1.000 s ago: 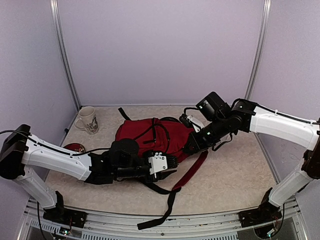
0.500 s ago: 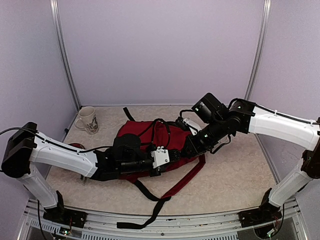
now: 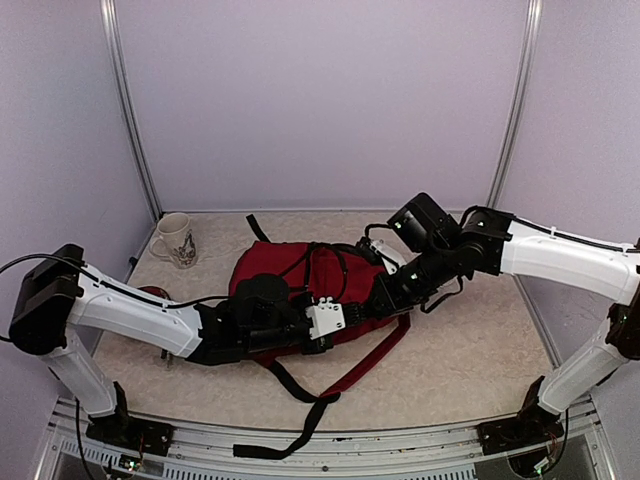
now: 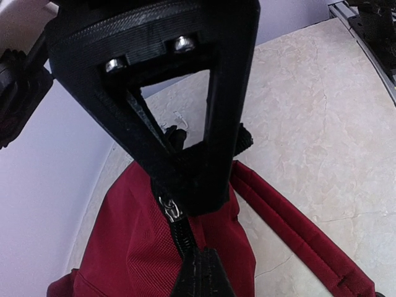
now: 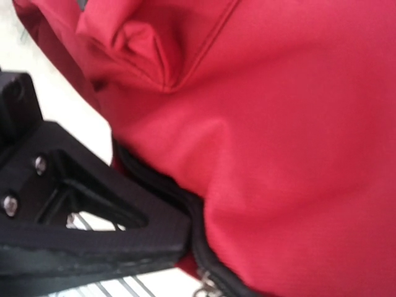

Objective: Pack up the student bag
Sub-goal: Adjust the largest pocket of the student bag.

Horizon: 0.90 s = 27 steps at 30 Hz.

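The bag [image 3: 272, 262], dark red fabric with black trim, is lying slumped on its side in the middle of the scene, its length running left to right. A black zipper [image 4: 178, 230] is running along its edge. A red strap [image 3: 372, 358] and a black strap [image 3: 300, 385] are trailing from its near side.

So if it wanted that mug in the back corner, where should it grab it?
Probably the rim, from above: the mug stands upright with its mouth open, so one finger can go inside and one outside. Its handle points left toward the side wall, which leaves little room to come in sideways.
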Available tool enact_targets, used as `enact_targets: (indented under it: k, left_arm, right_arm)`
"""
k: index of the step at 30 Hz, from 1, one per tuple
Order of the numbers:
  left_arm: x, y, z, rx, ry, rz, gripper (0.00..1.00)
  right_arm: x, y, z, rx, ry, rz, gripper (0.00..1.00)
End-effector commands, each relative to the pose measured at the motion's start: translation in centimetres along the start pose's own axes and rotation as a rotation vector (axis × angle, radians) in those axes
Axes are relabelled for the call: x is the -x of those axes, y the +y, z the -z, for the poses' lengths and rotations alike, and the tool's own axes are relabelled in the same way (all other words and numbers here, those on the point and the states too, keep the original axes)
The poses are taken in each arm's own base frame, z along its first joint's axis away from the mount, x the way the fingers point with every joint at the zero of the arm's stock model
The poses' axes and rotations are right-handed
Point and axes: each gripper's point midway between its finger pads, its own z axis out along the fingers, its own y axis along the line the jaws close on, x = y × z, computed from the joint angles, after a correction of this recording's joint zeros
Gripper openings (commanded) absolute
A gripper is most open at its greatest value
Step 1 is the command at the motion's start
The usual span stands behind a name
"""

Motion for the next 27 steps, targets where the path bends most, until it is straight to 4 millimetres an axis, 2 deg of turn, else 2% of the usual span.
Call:
enact_targets:
  k: [1, 6, 9, 13, 16, 18, 19, 21, 23, 25, 26, 27]
  left_arm:
    - [-0.2, -0.4, 0.9, 0.008, 0.003, -0.004, 0.0]
    - [-1.6, -0.8, 1.1, 0.043, 0.05, -0.025, 0.0]
    - [-2.0, -1.3, 1.2, 0.028, 0.052, -0.024, 0.0]
    - [-0.8, -1.1, 1.7, 0.002, 0.003, 0.037, 0.01]
    - [1.0, -0.5, 3.6, -0.11, -0.07, 0.165, 0.37]
    - [1.9, -0.2, 5.6, -0.195, -0.121, 0.241, 0.56]
    - [1.8, 0.6, 6.6, -0.191, -0.13, 0.275, 0.63]
    - [1.1, 2.4, 8.1, -0.139, -0.115, 0.335, 0.7]
    - [-1.1, 5.5, 9.1, 0.007, -0.024, 0.428, 0.71]
    - [-4.4, 8.7, 10.4, 0.183, 0.094, 0.516, 0.69]
    - [-5.6, 9.7, 11.0, 0.242, 0.135, 0.55, 0.67]
    - [-5.9, 9.7, 11.3, 0.241, 0.152, 0.561, 0.65]
  right_arm:
    - [1.7, 0.9, 0.9, 0.083, -0.121, -0.04, 0.0]
    - [1.4, 4.1, -1.7, 0.312, -0.117, -0.096, 0.0]
    - [1.8, 4.9, -2.9, 0.227, -0.104, -0.058, 0.0]
    - [0.6, 4.6, -4.7, 0.187, -0.043, -0.049, 0.0]
    - [0.1, 3.2, -4.4, 0.132, -0.057, -0.071, 0.0]
    - [-0.1, 2.0, -3.8, 0.107, -0.078, -0.098, 0.0]
    - [-0.7, 1.2, -3.8, 0.095, -0.075, -0.115, 0.0]
    - [-1.1, -0.1, -3.8, 0.063, -0.079, -0.145, 0.0]
    - [-1.6, -1.4, -4.0, -0.001, -0.071, -0.165, 0.0]
    - [-2.0, -2.6, -4.2, -0.061, -0.062, -0.179, 0.0]
    - [-2.2, -2.9, -4.4, -0.079, -0.058, -0.183, 0.0]
    - [-2.4, -2.8, -4.5, -0.07, -0.053, -0.183, 0.0]
